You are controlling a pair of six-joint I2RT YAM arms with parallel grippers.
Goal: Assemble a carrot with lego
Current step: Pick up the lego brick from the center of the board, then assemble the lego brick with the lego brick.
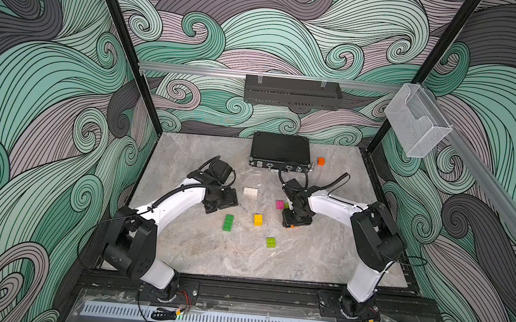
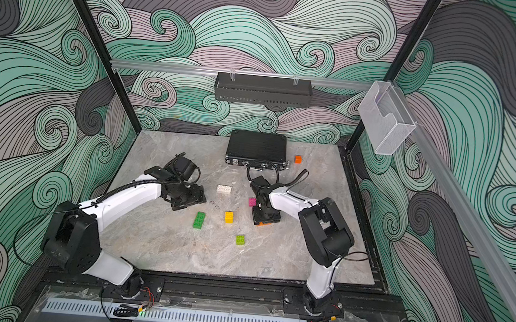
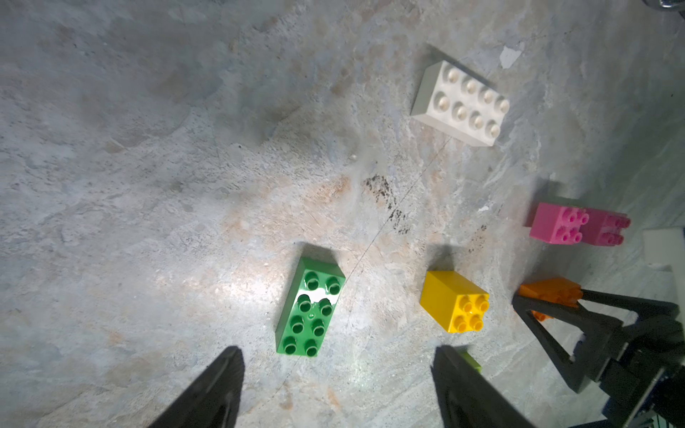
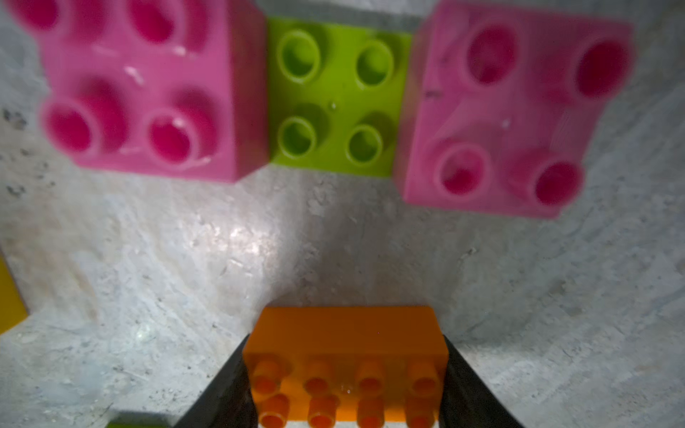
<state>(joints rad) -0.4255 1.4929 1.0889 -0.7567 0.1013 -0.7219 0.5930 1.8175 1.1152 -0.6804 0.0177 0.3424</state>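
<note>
**Orange brick gripped, carrot barely begun**

The right fingers (image 4: 222,389) clasp the chunky orange studded plastic brick (image 4: 344,333) by its short ends, down at the grey marbled surface (image 1: 209,259), right of centre in a top view. The left fingers (image 3: 218,385) hang spread and empty above the long dark green studded brick (image 3: 309,311). The next move probably calls for a straight lift, then seating the brick on a mate with the studs aligned.

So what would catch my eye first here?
Probably the bright bricks loose in the middle of the grey table: white brick, dark green brick, yellow brick. Then the right tool clamping an orange brick, close to two pink bricks flanking a lime brick.
</note>
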